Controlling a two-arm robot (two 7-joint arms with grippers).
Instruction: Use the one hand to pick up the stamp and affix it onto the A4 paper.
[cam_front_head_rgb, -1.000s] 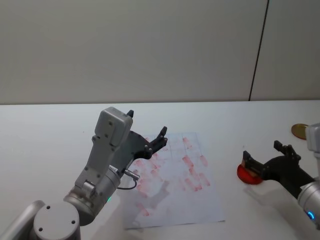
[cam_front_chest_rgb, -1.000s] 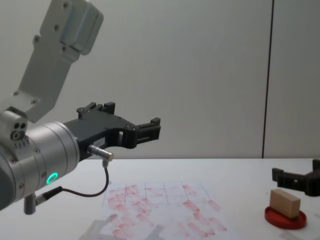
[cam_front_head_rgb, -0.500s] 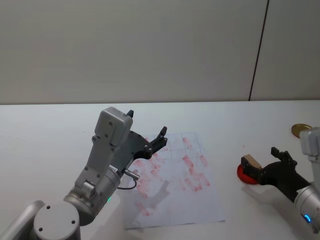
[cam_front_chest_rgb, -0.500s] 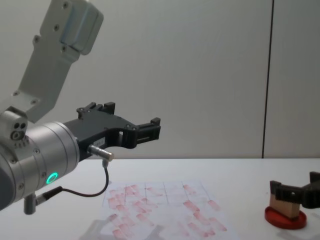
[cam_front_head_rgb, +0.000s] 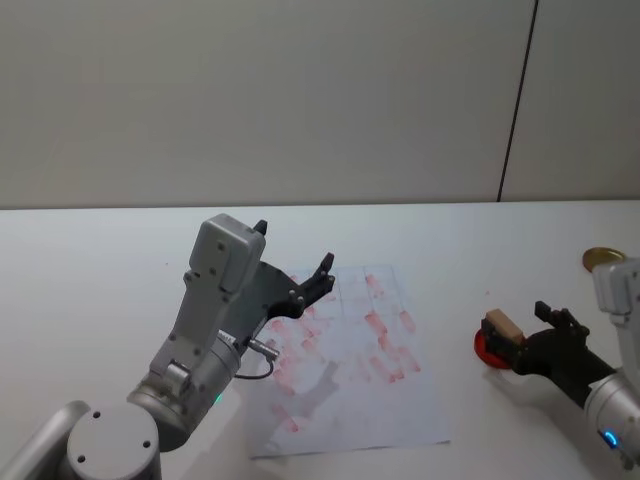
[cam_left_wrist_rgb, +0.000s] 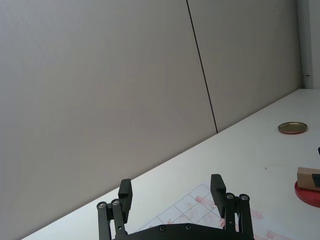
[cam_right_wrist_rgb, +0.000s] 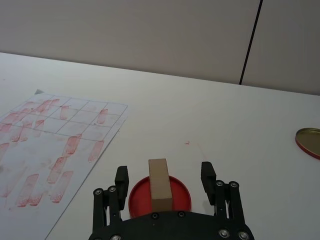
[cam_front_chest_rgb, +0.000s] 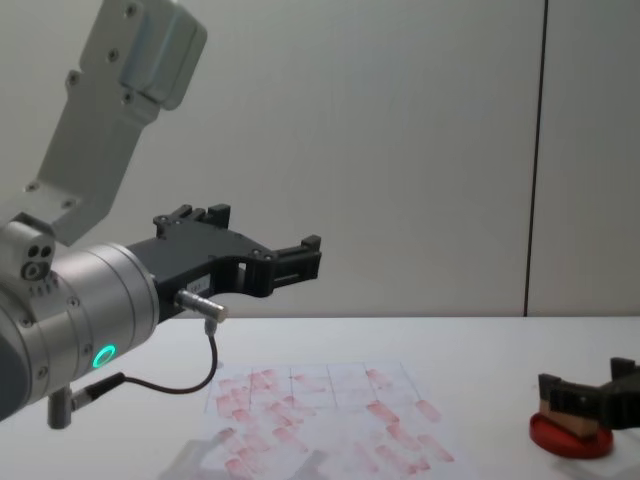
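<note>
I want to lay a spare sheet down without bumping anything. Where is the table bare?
Bare: the table between the paper and the ink pad, and behind the paper up to the wall. Crowded: the ink pad, where the right gripper straddles the stamp, and the paper's left side under the raised left gripper.

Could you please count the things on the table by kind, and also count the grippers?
Wooden stamp: 1
Red ink pad: 1
A4 paper: 1
Round brass-coloured lid: 1
Grippers: 2, the left gripper and the right gripper, both open
Total: 6
</note>
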